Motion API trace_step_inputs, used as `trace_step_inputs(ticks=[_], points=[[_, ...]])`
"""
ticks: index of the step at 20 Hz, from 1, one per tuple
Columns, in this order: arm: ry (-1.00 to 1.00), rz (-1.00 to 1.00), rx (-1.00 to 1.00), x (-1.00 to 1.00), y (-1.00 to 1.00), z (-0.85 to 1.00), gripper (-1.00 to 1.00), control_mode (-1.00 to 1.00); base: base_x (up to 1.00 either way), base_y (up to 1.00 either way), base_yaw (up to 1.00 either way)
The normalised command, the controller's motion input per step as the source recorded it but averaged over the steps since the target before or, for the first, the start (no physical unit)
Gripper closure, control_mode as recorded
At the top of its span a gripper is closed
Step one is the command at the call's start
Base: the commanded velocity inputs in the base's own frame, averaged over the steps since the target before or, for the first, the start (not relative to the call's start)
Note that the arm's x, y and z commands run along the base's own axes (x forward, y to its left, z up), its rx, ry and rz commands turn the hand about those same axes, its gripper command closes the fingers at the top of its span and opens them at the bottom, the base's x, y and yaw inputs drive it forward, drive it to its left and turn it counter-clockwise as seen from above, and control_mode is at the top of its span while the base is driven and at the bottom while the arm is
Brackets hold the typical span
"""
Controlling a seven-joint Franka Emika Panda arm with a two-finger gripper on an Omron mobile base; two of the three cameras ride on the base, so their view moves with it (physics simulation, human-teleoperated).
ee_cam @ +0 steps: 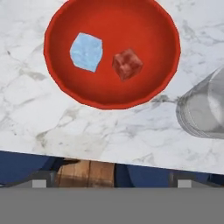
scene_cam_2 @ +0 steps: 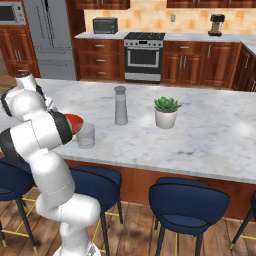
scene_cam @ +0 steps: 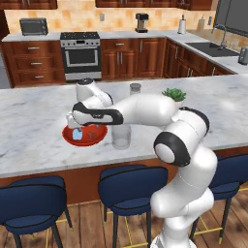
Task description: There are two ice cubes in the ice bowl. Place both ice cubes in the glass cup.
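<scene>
The red ice bowl (ee_cam: 131,26) sits on the marble counter and holds two ice cubes. One cube is pale blue (ee_cam: 86,51); the other is a mottled dark red, darker than the bowl. Just right of the bowl stands the clear glass cup (ee_cam: 205,109), with nothing seen in it. My gripper (ee_cam: 111,183) hovers open above the bowl's near side, its fingertips (ee_cam: 39,181) wide apart and holding nothing. In the left base view the gripper (scene_cam: 79,128) hangs over the bowl (scene_cam: 97,138), with the cup (scene_cam: 121,137) beside it. The right base view shows the bowl's rim (scene_cam_2: 75,122) and the cup (scene_cam_2: 86,136) past my arm.
A grey capped shaker (scene_cam: 135,88) and a small potted plant (scene_cam: 174,95) stand farther back on the counter. The counter's front edge lies close below the bowl, with blue stools (scene_cam: 128,186) under it.
</scene>
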Motion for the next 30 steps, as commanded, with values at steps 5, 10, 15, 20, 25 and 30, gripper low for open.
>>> trace_step_inputs(ticks=[5,10,15,20,25,30], points=[[0.05,0.0,-0.06,0.57,-0.1,-0.3,-1.0,-1.0,0.0,0.0,0.0],[0.08,0.0,-0.02,0.54,0.0,-0.27,-1.0,-1.0,0.0,0.0,0.0],[0.12,0.0,-0.01,0.48,0.0,-0.17,-1.0,-1.0,0.0,0.0,0.0],[0.13,0.0,-0.05,0.3,0.0,-0.35,-1.0,-1.0,0.0,0.0,0.0],[0.1,0.0,-0.06,0.17,0.0,-0.37,-1.0,-1.0,0.0,0.0,0.0],[0.02,0.0,0.0,0.07,0.0,-0.2,-1.0,-1.0,0.0,0.0,0.0]])
